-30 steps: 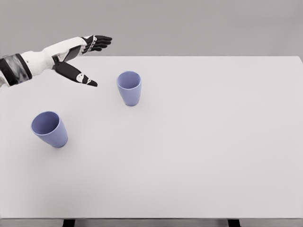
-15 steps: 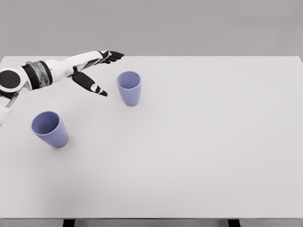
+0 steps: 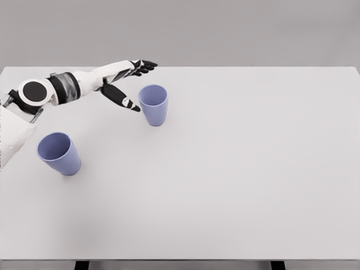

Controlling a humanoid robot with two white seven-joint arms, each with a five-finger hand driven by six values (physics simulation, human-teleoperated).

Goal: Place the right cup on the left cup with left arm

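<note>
The fingers (image 3: 147,66) of the left hand (image 3: 128,81) are spread and hold nothing, the four reaching past the far side of the right cup (image 3: 153,104) while the thumb (image 3: 125,100) points at its near-left side. The cup stands upright on the table (image 3: 253,169), open mouth up, just to the right of the hand, at the mouth of the gap between thumb and fingers but apparently not yet touched. Its long axis is vertical, so a side grasp looks apt. The left cup (image 3: 58,153) stands well apart, nearer the robot and to the left. The right arm is not seen.
</note>
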